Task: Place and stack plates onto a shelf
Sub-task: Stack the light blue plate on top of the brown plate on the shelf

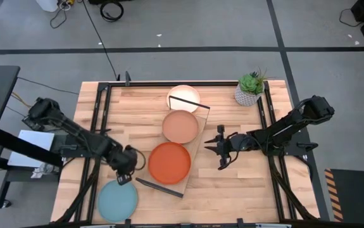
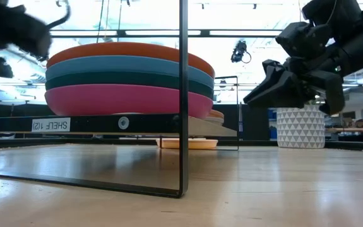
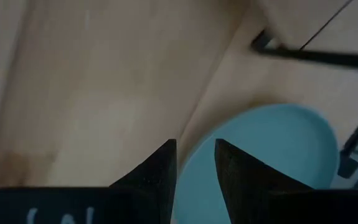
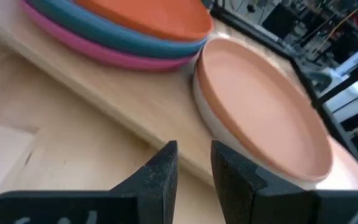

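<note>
On the slatted tabletop [image 1: 245,183], the shelf [image 1: 197,149] lies at the centre, running diagonally. Two stacks of plates rest on its board. The nearer stack is topped by the orange plate [image 1: 169,162]; beneath it sit a blue plate [image 2: 130,65], a dark teal plate [image 2: 124,80] and a pink plate [image 2: 121,99]. The farther stack is topped by the peach plate [image 1: 180,126], with a paler plate edge [image 4: 219,127] showing below it. The cream plate [image 1: 183,97] lies on the table just beyond the shelf's far end. The light blue plate [image 1: 118,201] lies on the table at the near left, off the shelf.

The left gripper [image 1: 126,172] hangs above the far edge of the light blue plate, its fingers [image 3: 157,177] narrowly parted and holding nothing. The right gripper [image 1: 218,147] hovers just beside the shelf's right edge, facing the peach plate, fingers slightly apart and empty. A potted plant [image 1: 250,88] stands at the far right.
</note>
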